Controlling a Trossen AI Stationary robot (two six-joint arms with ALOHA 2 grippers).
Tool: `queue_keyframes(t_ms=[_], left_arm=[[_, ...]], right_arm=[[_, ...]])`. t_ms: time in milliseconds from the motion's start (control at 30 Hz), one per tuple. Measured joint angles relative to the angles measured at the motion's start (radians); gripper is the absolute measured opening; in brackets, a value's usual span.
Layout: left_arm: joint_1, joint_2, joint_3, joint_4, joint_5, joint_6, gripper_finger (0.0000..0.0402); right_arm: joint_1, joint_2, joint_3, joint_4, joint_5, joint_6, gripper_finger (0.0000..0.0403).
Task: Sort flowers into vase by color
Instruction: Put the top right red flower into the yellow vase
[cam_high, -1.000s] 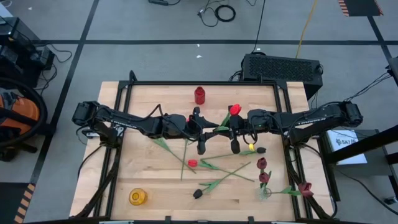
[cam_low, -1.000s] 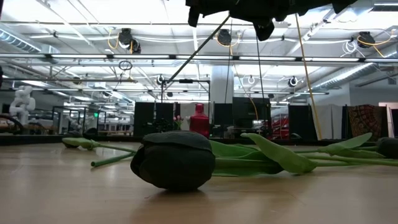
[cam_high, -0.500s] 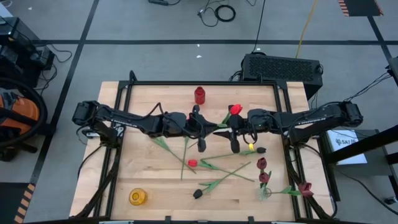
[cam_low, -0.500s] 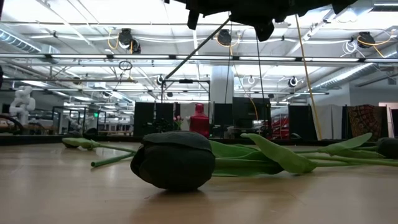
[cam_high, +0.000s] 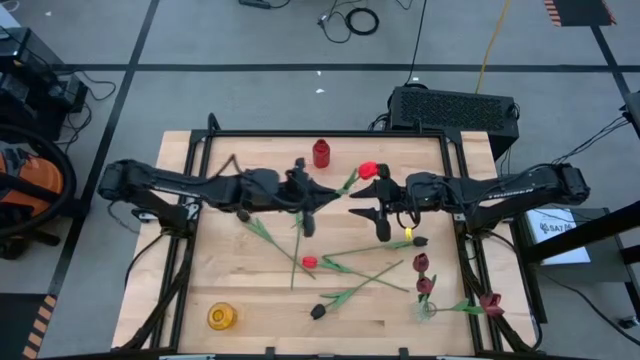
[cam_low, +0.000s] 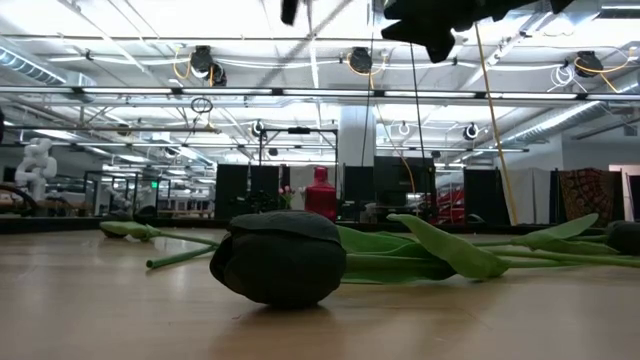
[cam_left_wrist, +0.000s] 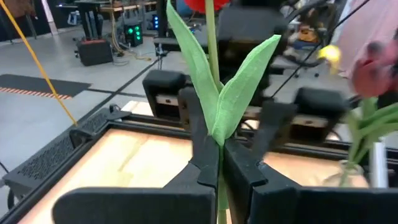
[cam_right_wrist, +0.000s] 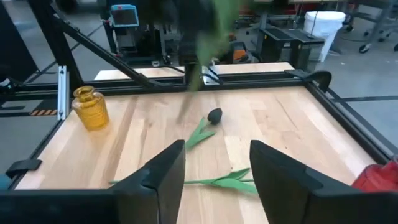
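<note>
My left gripper (cam_high: 312, 200) is above the table's middle, shut on the green stem of a red-headed flower (cam_high: 368, 170). In the left wrist view, the stem and two leaves (cam_left_wrist: 214, 93) rise from between the fingers. My right gripper (cam_high: 372, 213) faces it from the right, open and holding nothing (cam_right_wrist: 214, 168). Several more flowers lie flat on the table: a red head (cam_high: 309, 262) and black heads (cam_high: 318, 312) (cam_high: 420, 241). One black head (cam_low: 280, 258) fills the foreground of the low view. My left gripper pinches the flower's stem (cam_left_wrist: 218, 158) between its two fingers, just below where the leaves branch off. The fingers come in level from the table's left and lie across the stem. The flower is lifted clear of the table, its red head beyond the fingertips toward the right arm.
A red vase (cam_high: 321, 152) stands at the far middle and a yellow vase (cam_high: 221, 316) at the near left. A clear vase (cam_high: 428, 310) with maroon flowers stands at the near right. A black frame (cam_high: 300, 133) runs around the wooden table.
My left gripper has shut on the stem, while my right gripper has opened and let it go. The left gripper has then risen and drawn back toward the table's left and far side, carrying the flower away from the right gripper.
</note>
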Motion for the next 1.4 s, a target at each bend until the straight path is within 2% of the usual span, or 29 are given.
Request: queue_keyframes(t_ms=[267,400,467,567,767,933,1033,1267,1400], left_arm=[[-0.107,-0.218,0.001,-0.207,-0.004,-0.084,0.0011],[-0.239,-0.304,0.001,-0.265,-0.050,-0.133,0.0011],[-0.333,-0.333,0.001,-0.264,-0.105,-0.133,0.0011],[-0.473,-0.353,0.001,-0.259,-0.254,-0.120,0.0011],[-0.746,-0.326,0.001,-0.251,-0.653,-0.081,0.0011],[-0.913,-0.251,-0.009,-0.238,-1.027,-0.086,0.0011],[-0.978,-0.200,-0.022,-0.239,-1.178,-0.133,0.0011],[-1.043,-0.147,-0.067,-0.240,-1.212,-0.251,0.0011],[-1.060,-0.148,-0.088,-0.257,-1.169,-0.263,0.0011]], right_arm=[[0.000,-0.011,0.000,-0.013,0.000,0.000,0.0180],[0.000,-0.011,0.000,-0.022,0.001,0.000,0.0180],[0.000,-0.011,0.000,-0.020,0.001,0.000,0.0180],[0.000,-0.011,0.000,-0.014,0.002,-0.005,0.0180],[0.000,-0.011,0.000,0.028,0.003,-0.019,0.0180],[-0.005,-0.010,0.000,0.058,0.002,-0.019,0.0180],[-0.014,-0.010,0.000,0.070,0.003,-0.015,0.0180],[-0.027,-0.010,0.000,0.078,0.003,-0.012,0.0180],[-0.027,-0.010,0.000,0.088,0.003,-0.012,0.0180]])
